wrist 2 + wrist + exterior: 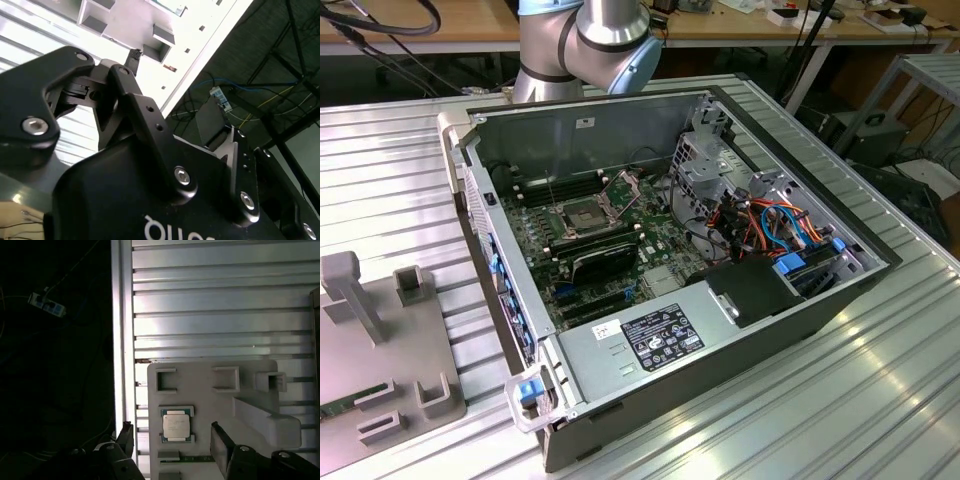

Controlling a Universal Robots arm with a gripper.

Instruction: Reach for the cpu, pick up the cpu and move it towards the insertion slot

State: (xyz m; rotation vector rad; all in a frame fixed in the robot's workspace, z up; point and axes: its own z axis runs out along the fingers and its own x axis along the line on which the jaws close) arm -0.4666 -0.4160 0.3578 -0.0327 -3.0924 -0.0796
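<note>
A grey tray (205, 405) lies on a ribbed metal table (200, 305), close to the table's edge, and past this edge the floor is dark. In the first wrist view the pincer (171, 434) hangs above the tray with its two fingers (220, 444) spread wide. Nothing stands between them and the tray.

The cpu (176, 425) lies flat in a square nest on the tray, pale face up. It appears in the gap between the two fingers, with free space at each side, and neither finger touches it. How high the pincer is above it cannot be told.

Beyond the cpu from the pincer, three small brackets (166, 380) stand in a row on the tray. A long post (265, 421) rises close beside one finger.

In the exterior view a green memory stick (340, 405) also lies on the tray. Beside the tray stands an open case (580, 125). It holds a green board, coloured cables (770, 225) and the slot (582, 215), whose dark centre is uncovered.
</note>
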